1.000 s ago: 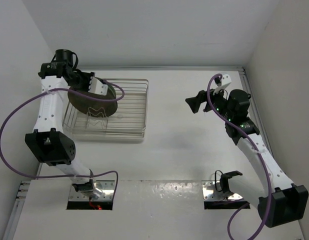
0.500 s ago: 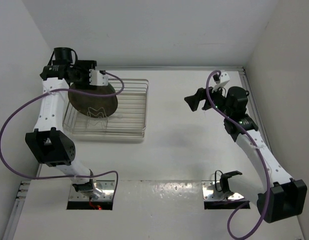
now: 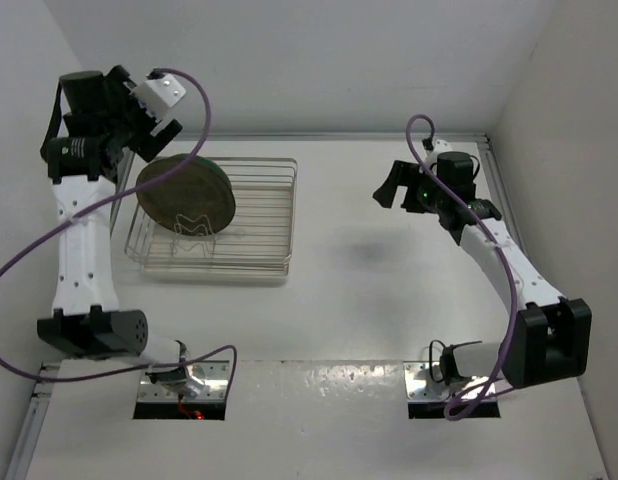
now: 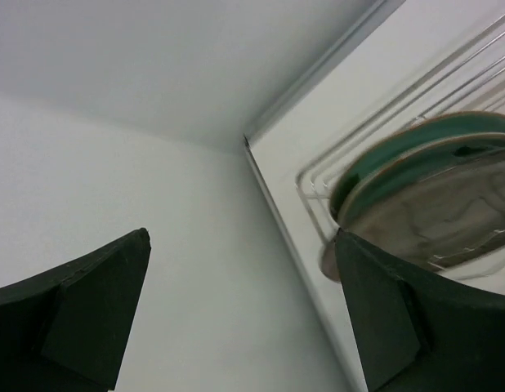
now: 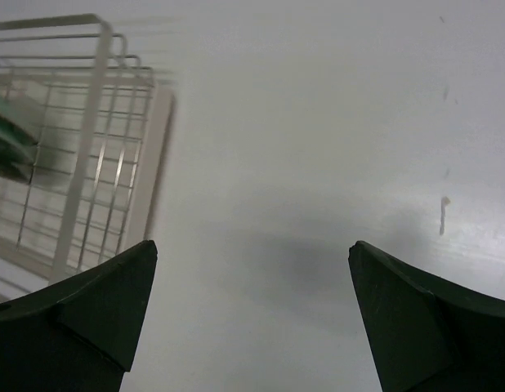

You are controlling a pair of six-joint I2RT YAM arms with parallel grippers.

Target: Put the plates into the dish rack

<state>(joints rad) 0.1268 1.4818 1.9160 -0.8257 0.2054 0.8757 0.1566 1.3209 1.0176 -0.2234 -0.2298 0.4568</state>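
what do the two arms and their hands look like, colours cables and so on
The left arm and right arm are built alike: white links joined by chunky black joint housings. A purple cable loops loosely along each one. The left hand and right hand each have two dark, matte, wedge-shaped fingers.

A robotics lab test cell: plain white walls (image 3: 319, 60) enclose a white table (image 3: 369, 290) carrying cabled robot arms (image 3: 504, 263).

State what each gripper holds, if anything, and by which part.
Nothing is held. The left gripper and the right gripper both stand open and empty; the brown plate sits in the rack.
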